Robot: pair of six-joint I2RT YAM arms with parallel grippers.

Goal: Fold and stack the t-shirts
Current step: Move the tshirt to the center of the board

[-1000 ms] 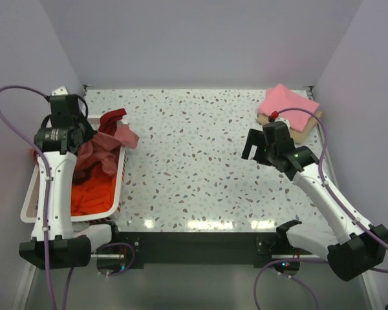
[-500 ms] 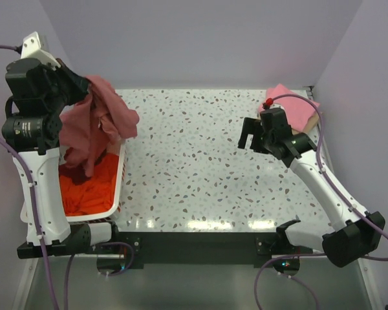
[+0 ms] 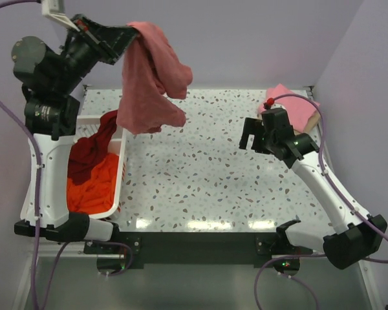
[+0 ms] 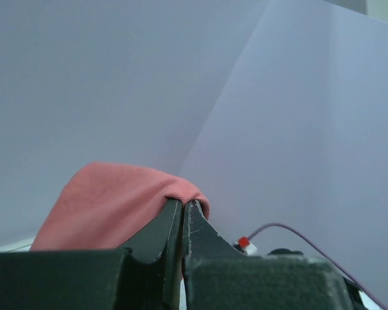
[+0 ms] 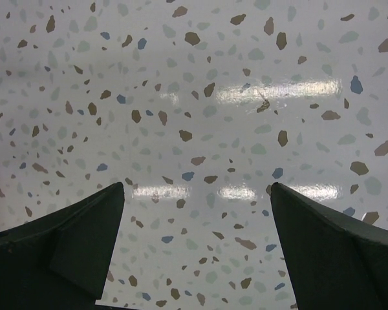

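My left gripper (image 3: 126, 33) is raised high at the back left and is shut on a dusty rose-red t-shirt (image 3: 149, 81), which hangs down in loose folds above the table. In the left wrist view the same rose-red t-shirt (image 4: 110, 210) drapes over the closed left gripper (image 4: 183, 203). A dark maroon t-shirt (image 3: 90, 152) and an orange t-shirt (image 3: 90, 187) lie in the white basket (image 3: 119, 187). A bright pink folded t-shirt (image 3: 297, 110) lies at the back right corner. My right gripper (image 3: 249, 139) hovers open over bare table, and the right wrist view shows nothing between the right gripper (image 5: 197, 194) fingers.
The white slatted basket stands at the left edge of the speckled table (image 3: 194, 174). Purple walls close in the back and both sides. A tan folded t-shirt lies under the pink shirt. Cables loop around both arms.
My left arm has lifted the rose-red shirt out of the basket, up and rightward, so it now hangs free. The right arm shifted slightly toward the back and stays open.
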